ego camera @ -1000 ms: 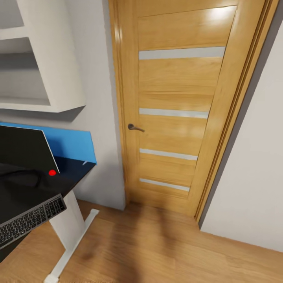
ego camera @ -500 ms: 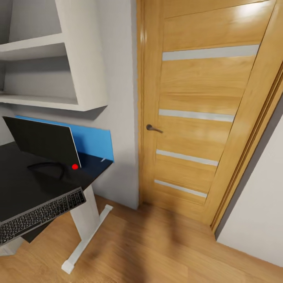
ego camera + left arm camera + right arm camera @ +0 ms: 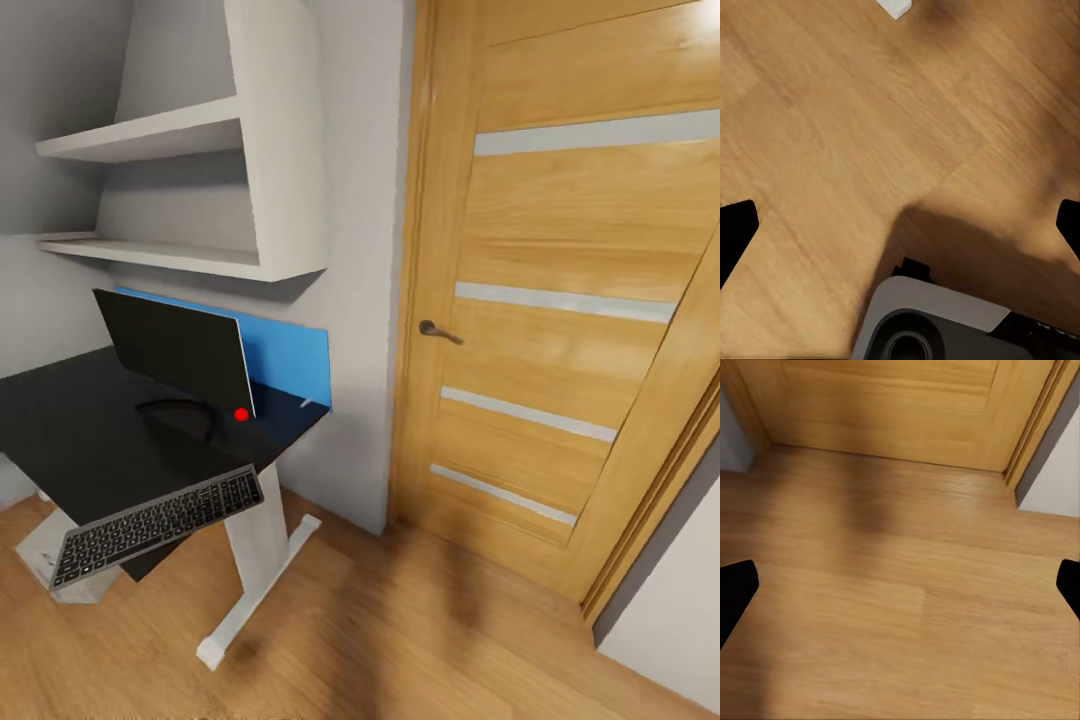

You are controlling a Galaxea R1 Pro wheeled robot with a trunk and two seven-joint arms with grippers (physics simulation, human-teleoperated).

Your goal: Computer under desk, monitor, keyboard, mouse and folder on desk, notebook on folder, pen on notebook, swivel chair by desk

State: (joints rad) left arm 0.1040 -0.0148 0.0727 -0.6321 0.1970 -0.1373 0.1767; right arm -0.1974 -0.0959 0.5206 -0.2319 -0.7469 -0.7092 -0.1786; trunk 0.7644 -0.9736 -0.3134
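**Desk corner coming into sight beside bedroom door**

A tall honey-wood door (image 3: 570, 330) with pale stripes is filling the right. Left of it, the glossy black desk (image 3: 70, 440) is carrying the wide black monitor (image 3: 175, 350), standing at its far edge. The slim silvery keyboard with dark keys (image 3: 155, 525) is overhanging the near edge. Both grippers, left gripper (image 3: 900, 229) and right gripper (image 3: 900, 589), are hanging spread wide over the wood floor (image 3: 900, 607), holding nothing.

one monitor (image 3: 180, 350), one keyboard (image 3: 155, 525) (one desk (image 3: 70, 440))
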